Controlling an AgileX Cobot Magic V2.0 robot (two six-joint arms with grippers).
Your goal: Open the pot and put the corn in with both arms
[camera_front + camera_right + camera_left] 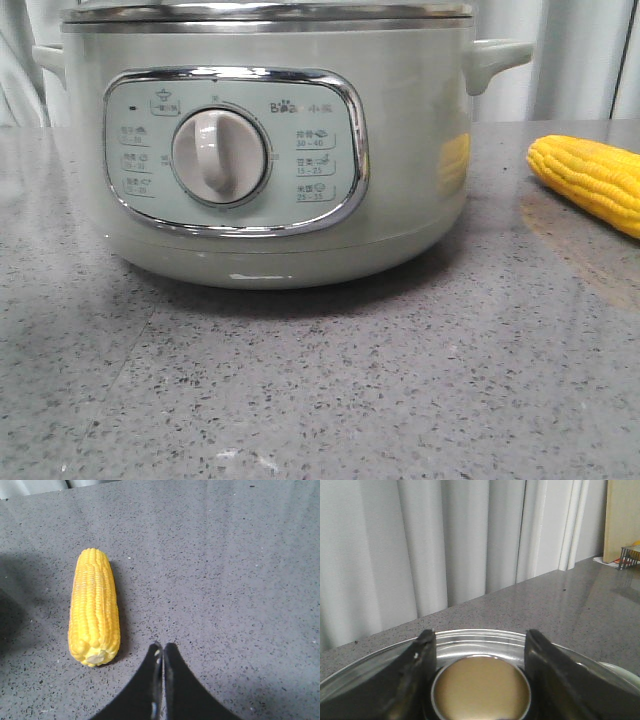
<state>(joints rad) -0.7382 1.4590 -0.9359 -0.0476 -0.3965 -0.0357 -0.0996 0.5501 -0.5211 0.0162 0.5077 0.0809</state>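
The pot (265, 150) is pale sage-green with a cream dial and fills the near middle of the front view. Its glass lid (265, 12) rests on the rim. In the left wrist view the lid's round tan knob (480, 690) sits between my left gripper's (480, 645) black fingers, which press both its sides. The lid's metal rim (480, 639) shows behind. The corn (590, 180) lies on the table right of the pot. In the right wrist view the corn (94, 607) lies just beside my right gripper (163, 647), which is shut and empty above the table.
The grey speckled table (320, 390) carries everything. Pale curtains (445, 545) hang behind it. A wooden board (622, 520) and a small wire rack (630, 556) stand at the far edge in the left wrist view.
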